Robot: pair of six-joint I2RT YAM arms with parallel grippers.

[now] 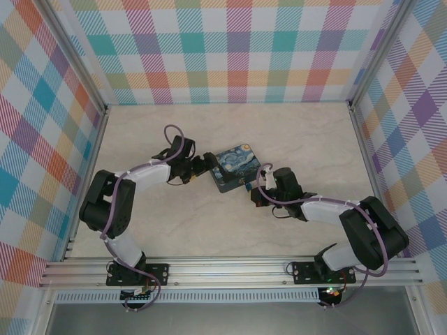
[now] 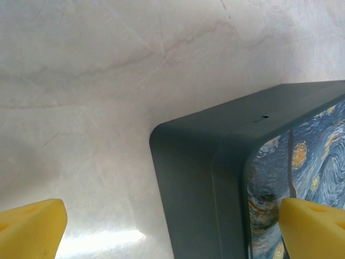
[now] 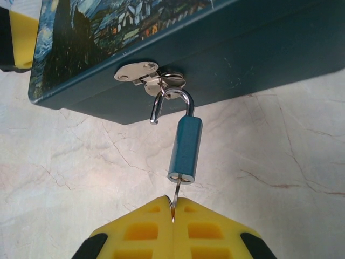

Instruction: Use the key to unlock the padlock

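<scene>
the right gripper (image 3: 173, 213) is pinched together on the key (image 3: 176, 190), which sits in the bottom of the padlock (image 3: 185, 148) hanging from the clasp (image 3: 137, 71) of the tin (image 3: 259, 48). the left gripper (image 2: 170, 232) is spread apart astride a corner of the tin, seemingly not squeezing it. a pull could drag the loose tin, or the thin key could slip. the key's blade is hidden, and one end of the shackle (image 3: 186, 102) looks free.

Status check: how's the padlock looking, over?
Left gripper open over corner of tin. Right gripper shut on key, key in padlock. Shackle end free, hooked through tin's clasp.
</scene>
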